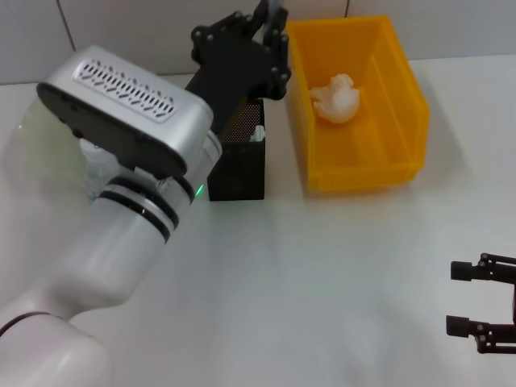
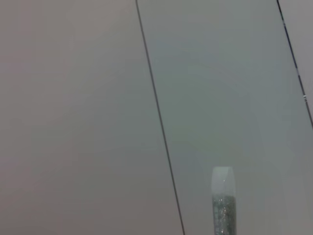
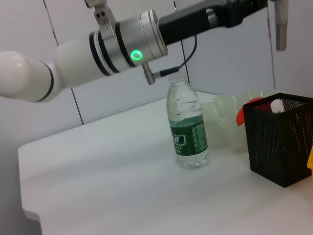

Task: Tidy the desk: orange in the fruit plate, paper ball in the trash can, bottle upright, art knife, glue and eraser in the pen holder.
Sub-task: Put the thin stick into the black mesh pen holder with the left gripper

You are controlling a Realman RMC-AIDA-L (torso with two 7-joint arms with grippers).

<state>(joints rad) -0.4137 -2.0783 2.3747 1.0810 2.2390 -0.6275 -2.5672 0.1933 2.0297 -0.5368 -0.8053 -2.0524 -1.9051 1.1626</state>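
The left gripper (image 1: pixel 274 24) is raised above the holder (image 1: pixel 239 161), gripping a grey stick (image 3: pixel 280 24). The paper ball (image 1: pixel 336 98) lies in the bin (image 1: pixel 403 97), at 3 o'clock of the holder. The bottle (image 3: pixel 187 125) stands upright. The right gripper (image 1: pixel 468 298) is parked at 5 o'clock, fingers apart.

The paper ball (image 1: pixel 336 98), a crumpled white wad, lies inside the yellow trash can (image 1: pixel 403 121), just to the right of the left pincer (image 1: pixel 270 32). The black mesh pen holder (image 1: pixel 240 165) stands directly under that pincer with a white-tipped item in it. The bottle (image 3: pixel 187 125) stands upright on the worktop (image 1: pixel 322 282), near the pen holder. The orange (image 3: pixel 241 113) shows partly inside the pale green fruit plate (image 3: pixel 222 117).
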